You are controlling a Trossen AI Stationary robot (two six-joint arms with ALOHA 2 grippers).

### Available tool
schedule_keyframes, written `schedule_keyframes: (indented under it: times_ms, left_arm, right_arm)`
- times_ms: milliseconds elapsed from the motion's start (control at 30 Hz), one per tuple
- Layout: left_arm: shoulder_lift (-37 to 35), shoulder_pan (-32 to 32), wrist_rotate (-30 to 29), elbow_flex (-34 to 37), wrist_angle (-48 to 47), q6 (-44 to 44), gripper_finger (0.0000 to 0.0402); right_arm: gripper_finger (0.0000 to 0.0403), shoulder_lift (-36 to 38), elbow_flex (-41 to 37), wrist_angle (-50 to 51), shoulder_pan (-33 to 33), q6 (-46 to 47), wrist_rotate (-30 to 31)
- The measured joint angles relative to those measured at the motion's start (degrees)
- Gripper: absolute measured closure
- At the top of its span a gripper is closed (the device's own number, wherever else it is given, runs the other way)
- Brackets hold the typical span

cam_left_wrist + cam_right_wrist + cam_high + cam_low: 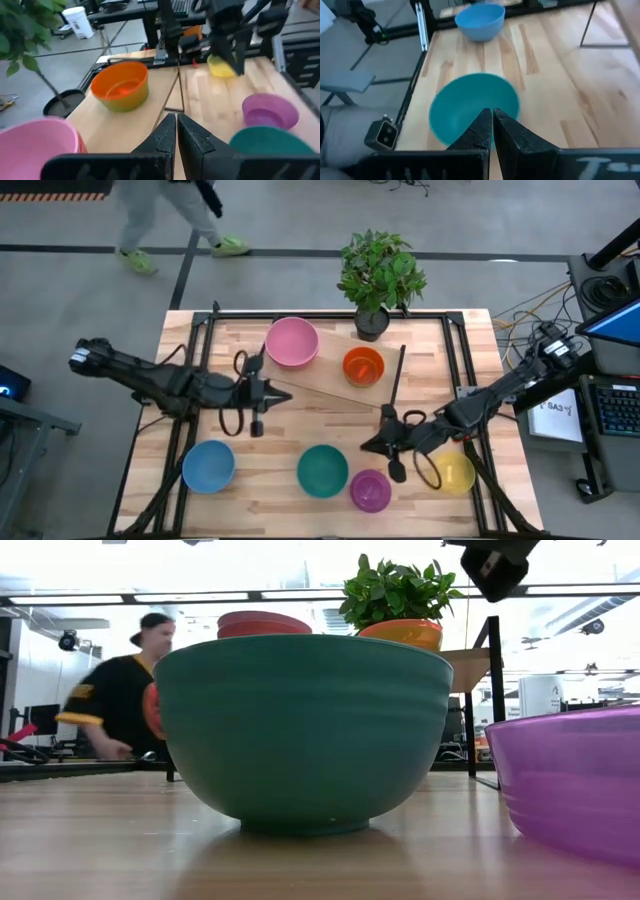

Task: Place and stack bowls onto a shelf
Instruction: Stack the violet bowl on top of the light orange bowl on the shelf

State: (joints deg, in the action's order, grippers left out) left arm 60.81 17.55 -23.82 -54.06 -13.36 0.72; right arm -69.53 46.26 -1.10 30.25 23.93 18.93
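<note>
You had the light-wood tabletop mostly in sight from above, with its black frame rails showing along both sides. The low light-wood shelf board sat toward the far edge, its outline hard to separate from the table planks.

The leafy green potted plant overhung the far right corner of the shelf, with the black pot in sight beneath it. A person in dark clothing stood behind the table, partly cut off by the bowls in the low view.

The round pink plastic bowl and the round orange plastic bowl were on the shelf, apart from each other. In the low view the pink one seemed to sit on a red one, though you could only see rims. The round teal plastic bowl filled that view and blocked most of what lay behind. The round blue plastic bowl sat near the front left edge. The round purple plastic bowl sat just beside the teal one, and the round yellow plastic bowl was partly covered by the right arm.

The left gripper hovered by the shelf's near edge with its fingers pressed together on nothing. The right gripper hung between the teal and yellow bowls, fingers likewise together and empty. Bare planks lay between the two grippers.
</note>
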Motion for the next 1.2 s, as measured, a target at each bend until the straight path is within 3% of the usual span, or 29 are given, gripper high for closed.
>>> schedule_keyframes:
  times_ms: [100, 333, 533, 700, 833, 1033, 1200]
  left_arm:
    - [-2.2, 1.6, -2.8, 3.6, 1.1, 0.0, 0.0401]
    - [-12.6, 1.9, -3.3, 11.7, 8.0, 2.8, 0.0401]
    - [-22.8, 1.8, -6.1, 16.4, 8.8, 3.3, 0.0401]
    - [-28.3, 1.8, -6.3, 20.0, 9.1, 3.3, 0.0401]
    - [-30.5, 1.8, -6.3, 21.7, 9.9, 4.4, 0.0401]
    - [-32.3, 1.8, -6.2, 21.9, 9.6, 4.8, 0.0402]
    - [-32.4, 1.8, -6.0, 21.9, 9.0, 4.8, 0.0401]
  right_arm:
    - [0.0394, -3.3, 5.8, 7.2, 0.1, 3.6, -1.0]
    - [0.0394, -11.8, 21.1, 31.5, 0.1, 15.3, -1.5]
    - [0.0394, -17.9, 30.9, 44.5, 0.1, 23.2, -8.2]
    - [0.0393, -20.7, 34.3, 45.7, 0.1, 28.2, -14.3]
    - [0.0379, -21.8, 35.1, 45.7, 0.1, 29.6, -15.5]
    - [0.0319, -24.6, 34.0, 46.1, 0.1, 31.8, -16.4]
    - [0.0266, -28.7, 33.8, 46.7, 0.2, 26.4, -18.9]
